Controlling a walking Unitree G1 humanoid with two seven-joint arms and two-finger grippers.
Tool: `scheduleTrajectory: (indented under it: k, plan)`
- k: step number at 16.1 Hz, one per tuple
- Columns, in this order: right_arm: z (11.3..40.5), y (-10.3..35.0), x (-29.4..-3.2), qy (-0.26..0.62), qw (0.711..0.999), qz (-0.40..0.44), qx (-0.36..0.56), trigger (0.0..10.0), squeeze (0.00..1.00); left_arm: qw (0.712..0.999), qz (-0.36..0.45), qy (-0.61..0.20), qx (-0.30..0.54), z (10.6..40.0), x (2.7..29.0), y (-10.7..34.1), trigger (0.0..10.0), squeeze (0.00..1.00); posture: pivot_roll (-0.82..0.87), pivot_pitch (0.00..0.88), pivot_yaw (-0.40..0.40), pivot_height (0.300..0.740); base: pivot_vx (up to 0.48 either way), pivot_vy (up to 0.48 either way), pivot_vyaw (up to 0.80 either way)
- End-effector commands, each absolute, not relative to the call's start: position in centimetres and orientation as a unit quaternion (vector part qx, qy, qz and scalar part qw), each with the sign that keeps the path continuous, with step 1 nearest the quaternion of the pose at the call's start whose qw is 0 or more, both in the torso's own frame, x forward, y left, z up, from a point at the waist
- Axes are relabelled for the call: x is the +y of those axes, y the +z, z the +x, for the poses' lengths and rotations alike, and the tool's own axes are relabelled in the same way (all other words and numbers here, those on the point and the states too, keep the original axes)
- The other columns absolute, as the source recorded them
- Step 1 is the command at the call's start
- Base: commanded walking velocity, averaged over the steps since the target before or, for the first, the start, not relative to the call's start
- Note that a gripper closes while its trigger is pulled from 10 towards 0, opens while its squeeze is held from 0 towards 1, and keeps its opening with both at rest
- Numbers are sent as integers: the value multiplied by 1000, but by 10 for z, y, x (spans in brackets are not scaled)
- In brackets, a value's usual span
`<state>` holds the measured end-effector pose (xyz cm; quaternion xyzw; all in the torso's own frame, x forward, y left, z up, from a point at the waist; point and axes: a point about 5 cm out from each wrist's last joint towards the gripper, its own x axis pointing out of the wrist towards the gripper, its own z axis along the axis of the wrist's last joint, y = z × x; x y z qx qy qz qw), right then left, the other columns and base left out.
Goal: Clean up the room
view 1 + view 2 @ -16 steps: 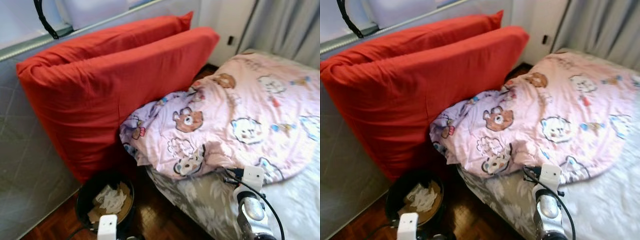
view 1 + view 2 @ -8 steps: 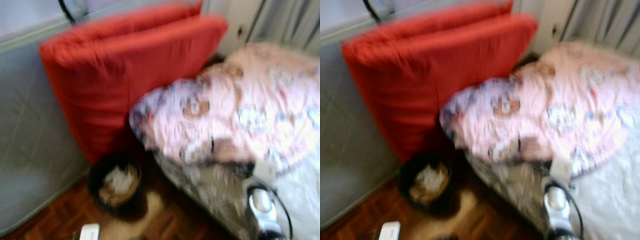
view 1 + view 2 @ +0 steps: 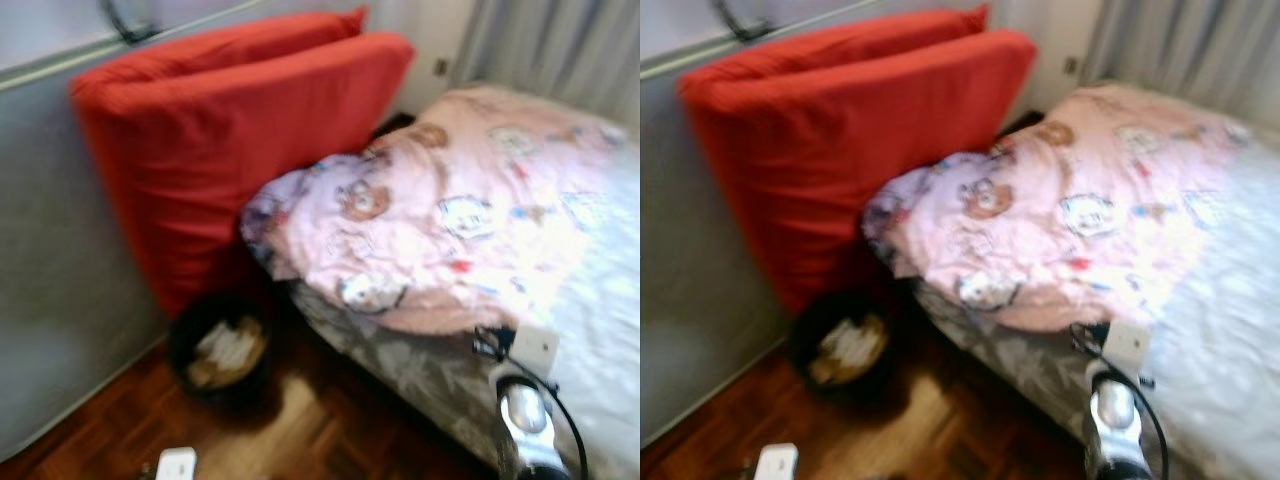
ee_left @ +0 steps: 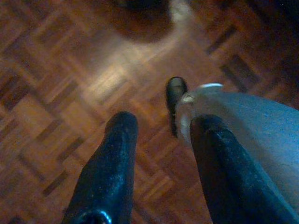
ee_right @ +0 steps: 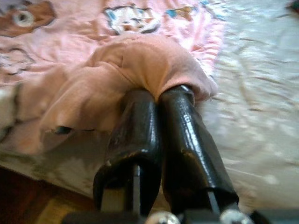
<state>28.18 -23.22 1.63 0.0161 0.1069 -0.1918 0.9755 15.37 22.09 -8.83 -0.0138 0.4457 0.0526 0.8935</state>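
On the left, idling with the left gripper [image 4: 163, 123] above the parquet floor [image 4: 56, 93], fingers spread and holding nothing; the waste bin [image 3: 220, 345] and red cushions [image 3: 240, 150] shifted in the picture only through the camera's turn. Further right, now pinching a fold of the pink bear blanket [image 3: 450, 210] on the bed [image 3: 600, 330] with the right gripper [image 5: 159, 93], fingers pressed together on cloth, edge newly turned to its plain side. Probably means beginning to pull the blanket straight.

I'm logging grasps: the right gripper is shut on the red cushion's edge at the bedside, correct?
Not the cushion. The right wrist view shows the right gripper shut on a fold of the pink blanket at the bedside. The red cushion leans untouched against the wall.
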Motion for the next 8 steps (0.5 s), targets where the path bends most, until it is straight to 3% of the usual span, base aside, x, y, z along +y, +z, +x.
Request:
scheduleTrajectory:
  k: [1, 8]
  plan:
    - [278, 13, -233, -193, 975, 12, 113, 10000, 0, 884, -19, 56, 464, 144, 220, -93, 10000, 0, 62, 88, 20, 740, 0, 0, 0]
    - [261, -13, -243, -226, 946, -19, 232, 10000, 0, 883, -20, 52, 466, 149, 214, -93, 10000, 0, 61, 92, 18, 740, 0, 0, 0]
